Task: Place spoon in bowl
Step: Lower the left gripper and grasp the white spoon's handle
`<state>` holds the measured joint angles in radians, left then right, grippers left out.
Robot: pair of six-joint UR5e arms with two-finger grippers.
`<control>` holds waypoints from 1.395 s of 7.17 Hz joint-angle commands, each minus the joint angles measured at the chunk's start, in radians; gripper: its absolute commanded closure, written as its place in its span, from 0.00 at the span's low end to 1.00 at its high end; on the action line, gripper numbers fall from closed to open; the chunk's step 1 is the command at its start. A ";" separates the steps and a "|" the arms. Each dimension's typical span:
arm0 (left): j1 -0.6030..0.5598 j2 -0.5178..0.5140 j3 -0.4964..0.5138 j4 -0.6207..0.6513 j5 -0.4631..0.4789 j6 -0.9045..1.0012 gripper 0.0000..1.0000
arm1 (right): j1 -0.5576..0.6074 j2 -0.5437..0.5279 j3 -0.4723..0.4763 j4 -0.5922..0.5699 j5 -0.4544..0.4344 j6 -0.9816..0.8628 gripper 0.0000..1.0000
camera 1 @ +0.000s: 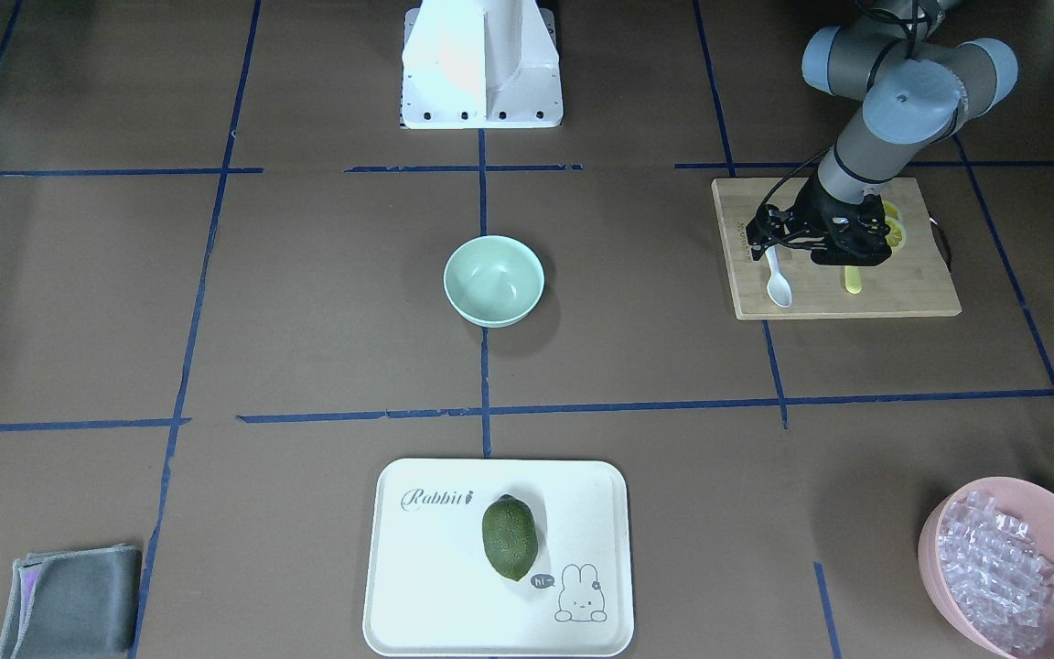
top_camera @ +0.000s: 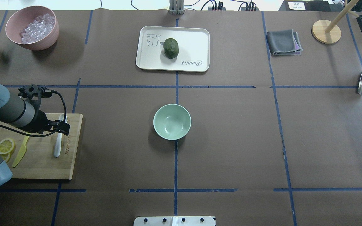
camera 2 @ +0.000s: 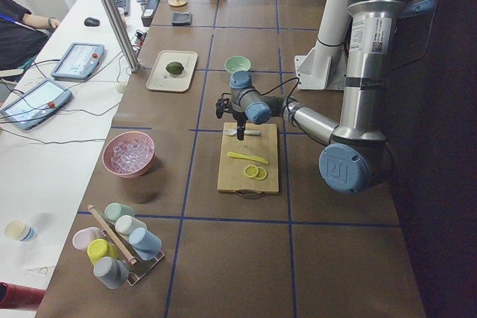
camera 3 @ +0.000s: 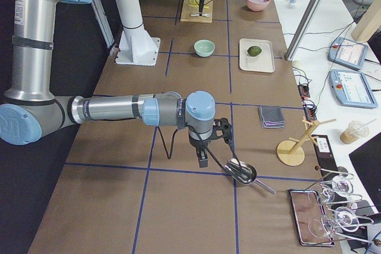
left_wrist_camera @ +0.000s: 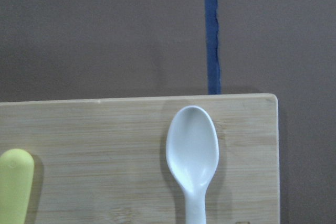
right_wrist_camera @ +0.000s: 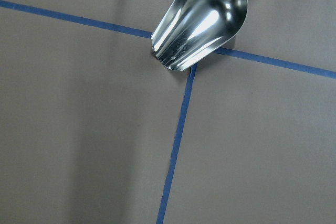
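Note:
The white spoon (top_camera: 57,147) lies flat on the wooden cutting board (top_camera: 39,166) at the table's left, its scoop away from the robot. In the left wrist view, its scoop (left_wrist_camera: 192,148) fills the lower middle and the handle runs off the bottom edge. My left gripper (top_camera: 61,126) hangs low over the spoon's handle, its jaws apparently open on either side of the handle. It also shows in the front view (camera 1: 768,245). The mint-green bowl (top_camera: 172,121) stands empty at the table's centre. My right gripper (camera 3: 202,159) shows only in the right side view; it is open.
A yellow-green knife (top_camera: 20,152) and lemon slices (top_camera: 5,146) lie on the board. A pink bowl (top_camera: 31,44) of clear cubes stands at the far left. A white tray (top_camera: 193,40) holds a green fruit (top_camera: 170,48). A metal scoop (right_wrist_camera: 202,19) lies below my right wrist.

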<state>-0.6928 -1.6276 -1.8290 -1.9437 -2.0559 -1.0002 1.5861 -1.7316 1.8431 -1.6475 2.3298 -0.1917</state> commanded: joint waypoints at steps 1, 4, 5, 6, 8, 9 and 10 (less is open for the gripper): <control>0.015 -0.008 0.002 0.002 0.000 0.002 0.00 | 0.000 -0.003 -0.002 -0.002 -0.001 0.000 0.00; 0.013 -0.008 0.008 0.002 0.000 0.002 0.00 | 0.000 -0.005 -0.002 0.000 -0.001 0.000 0.00; 0.013 -0.008 0.008 0.003 0.002 0.002 0.01 | 0.000 -0.005 -0.002 0.000 -0.001 0.000 0.00; 0.013 -0.008 0.008 0.005 0.000 0.002 0.10 | 0.000 -0.005 -0.002 0.000 -0.001 0.000 0.00; 0.013 -0.006 0.010 0.009 0.000 0.000 0.56 | 0.000 -0.003 -0.002 0.000 -0.001 0.000 0.00; 0.013 -0.006 0.010 0.009 0.000 0.000 0.79 | 0.000 -0.005 -0.001 0.000 -0.001 0.000 0.00; 0.013 -0.005 0.008 0.008 0.000 0.000 0.91 | 0.000 -0.003 -0.001 0.000 -0.001 0.000 0.00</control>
<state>-0.6796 -1.6335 -1.8196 -1.9350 -2.0555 -0.9999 1.5861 -1.7358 1.8417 -1.6475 2.3286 -0.1917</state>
